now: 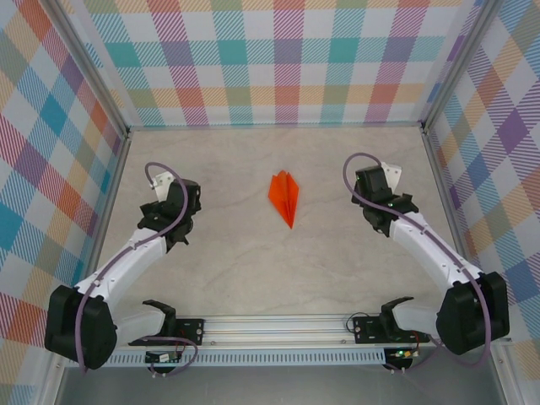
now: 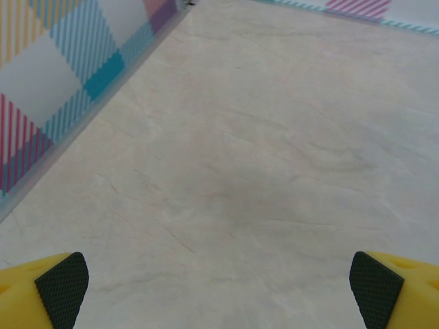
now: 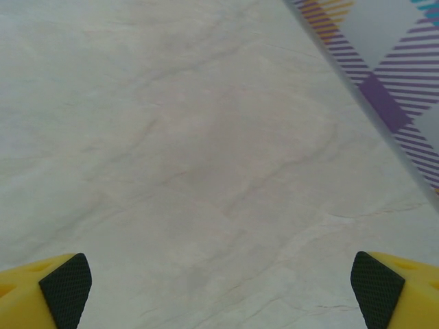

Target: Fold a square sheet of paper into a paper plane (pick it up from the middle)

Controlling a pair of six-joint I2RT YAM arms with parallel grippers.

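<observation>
The orange paper plane (image 1: 285, 197) lies flat in the middle of the table, a narrow dart with a centre crease and its tip toward the near edge. My left gripper (image 1: 175, 221) sits well to its left and my right gripper (image 1: 377, 204) well to its right, both clear of it. In the left wrist view the left gripper (image 2: 219, 291) stands wide open over bare table, its yellow fingertips (image 2: 58, 288) at the corners. In the right wrist view the right gripper (image 3: 221, 291) is likewise wide open, black pads (image 3: 376, 288) apart with nothing between them.
Plaid walls (image 1: 278, 59) close in the table on the back, left and right. A wall base (image 2: 82, 123) runs close by the left gripper and another wall (image 3: 384, 103) runs near the right one. A metal rail (image 1: 278, 325) crosses the near edge.
</observation>
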